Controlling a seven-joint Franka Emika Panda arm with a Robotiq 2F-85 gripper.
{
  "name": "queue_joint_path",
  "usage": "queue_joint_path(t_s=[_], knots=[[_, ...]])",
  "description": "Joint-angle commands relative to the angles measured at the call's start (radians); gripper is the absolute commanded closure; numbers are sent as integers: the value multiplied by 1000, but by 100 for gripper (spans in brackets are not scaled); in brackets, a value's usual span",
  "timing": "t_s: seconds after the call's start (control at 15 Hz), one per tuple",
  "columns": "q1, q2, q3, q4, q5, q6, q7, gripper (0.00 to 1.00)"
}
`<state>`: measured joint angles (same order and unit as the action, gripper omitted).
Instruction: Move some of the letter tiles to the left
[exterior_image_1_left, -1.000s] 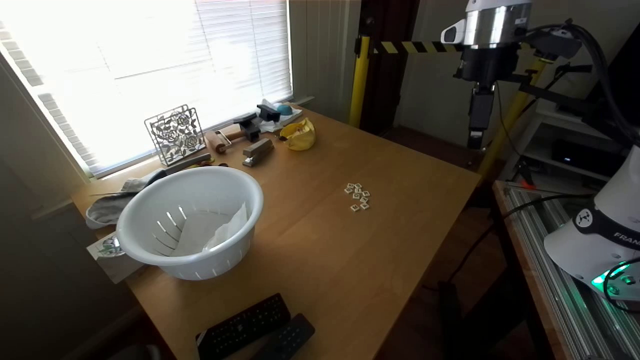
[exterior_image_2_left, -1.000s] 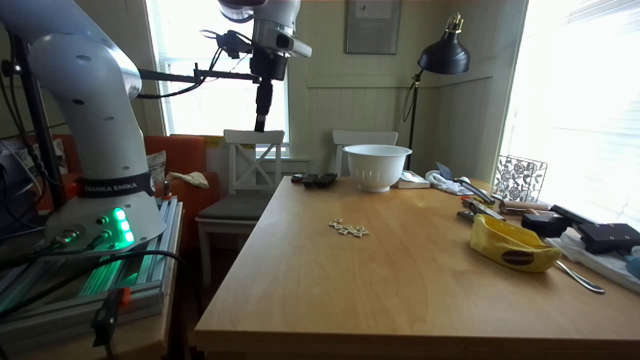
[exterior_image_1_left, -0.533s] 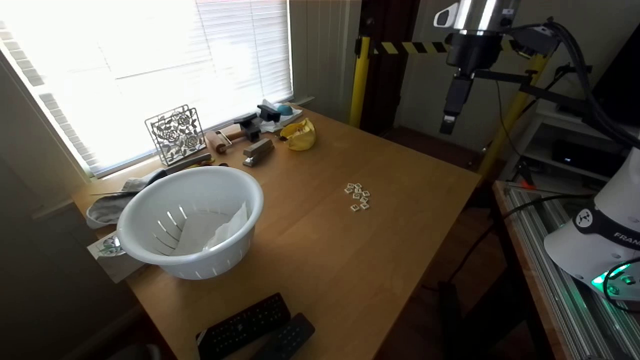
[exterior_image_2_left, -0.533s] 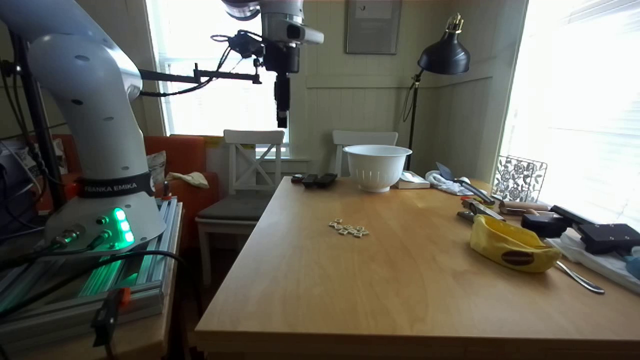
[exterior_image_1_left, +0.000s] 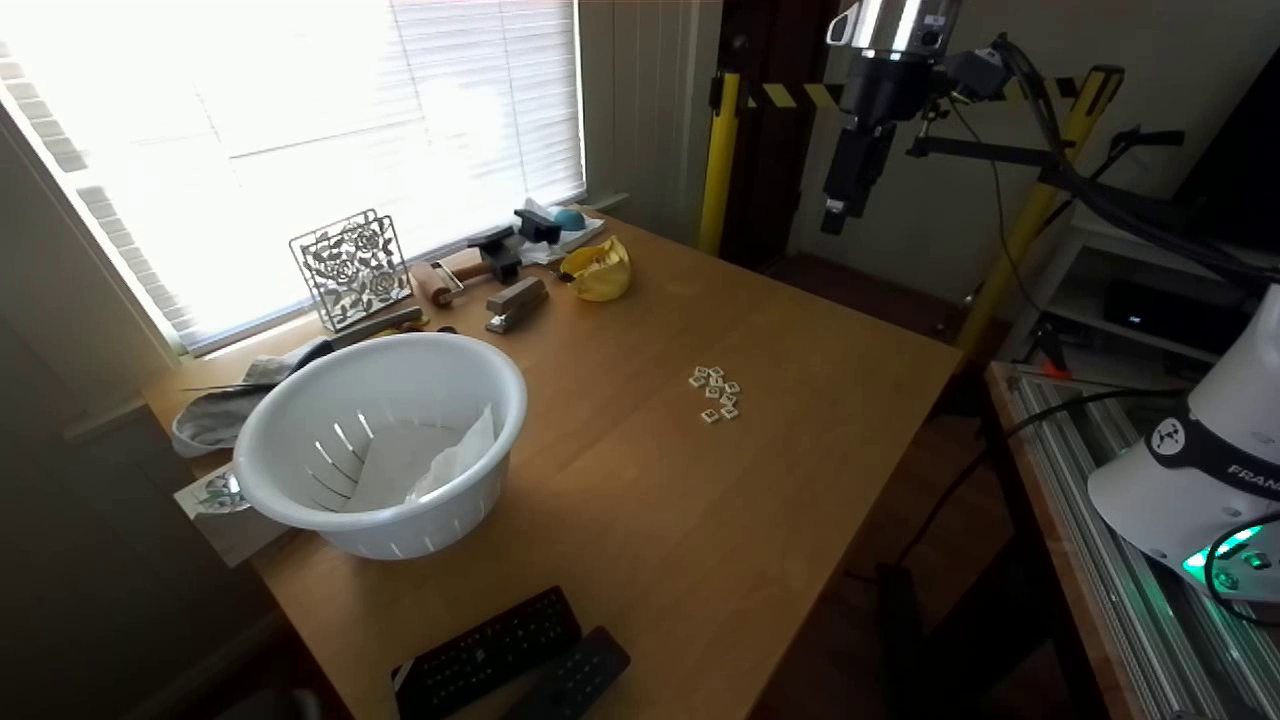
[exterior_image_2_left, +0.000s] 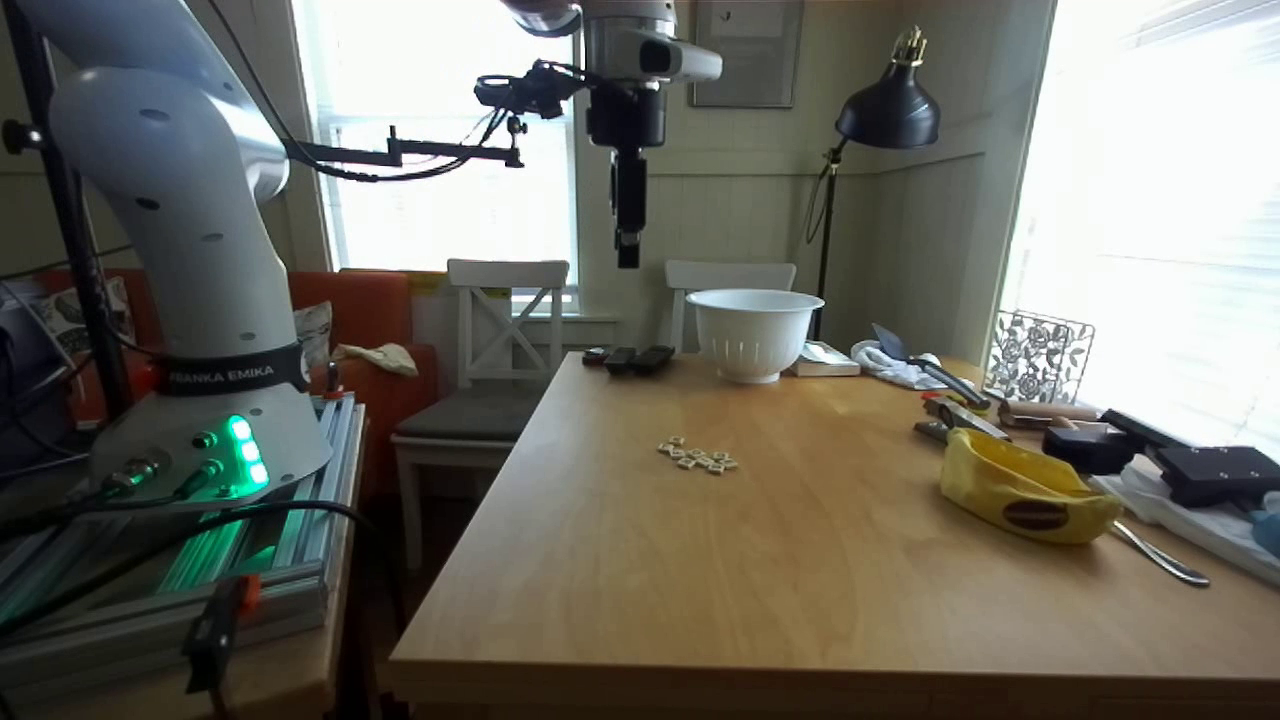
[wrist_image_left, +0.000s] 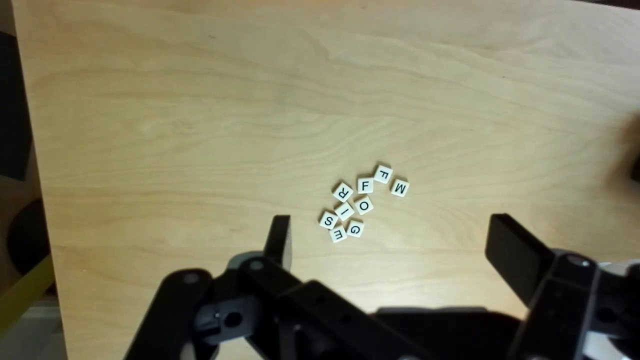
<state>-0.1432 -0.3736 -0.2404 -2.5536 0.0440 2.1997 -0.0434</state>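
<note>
Wooden table (wrist_image_left: 200, 125) (grain showing), glossy plastic bowl (exterior_image_2_left: 755, 338), metal rack (exterior_image_1_left: 352, 272), smooth letter tiles (wrist_image_left: 363, 205)

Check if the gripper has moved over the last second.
Yes: rightward in an exterior view. A second ago the gripper lined up with the left-hand white chair; now it is right of that chair, nearer the white bowl in the picture.

Daylight floods in here through the blinds (exterior_image_1_left: 330, 140), washing them almost solid white, while the wall (exterior_image_1_left: 90, 580) below sits in deep gloom. The counter (exterior_image_2_left: 800, 600) catches a soft sheen, and green lights (exterior_image_2_left: 248, 450) glow at the robot's base (exterior_image_2_left: 290, 440). In the wrist view the letter tiles (wrist_image_left: 364, 205) look crisp; the right edge holds a dark blur (wrist_image_left: 631, 150).
</note>
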Motion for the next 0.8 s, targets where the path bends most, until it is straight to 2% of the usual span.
queue_joint_path(t_s=[0.0,0.2,0.53,0.73], knots=[[-16,-3,18,0,7,-2,-5,0],[-29,-11,2,-3,4,8,-19,0],[-15,98,-17,46,25,54,-100,0],[17,162,10,49,45,123,-118,0]])
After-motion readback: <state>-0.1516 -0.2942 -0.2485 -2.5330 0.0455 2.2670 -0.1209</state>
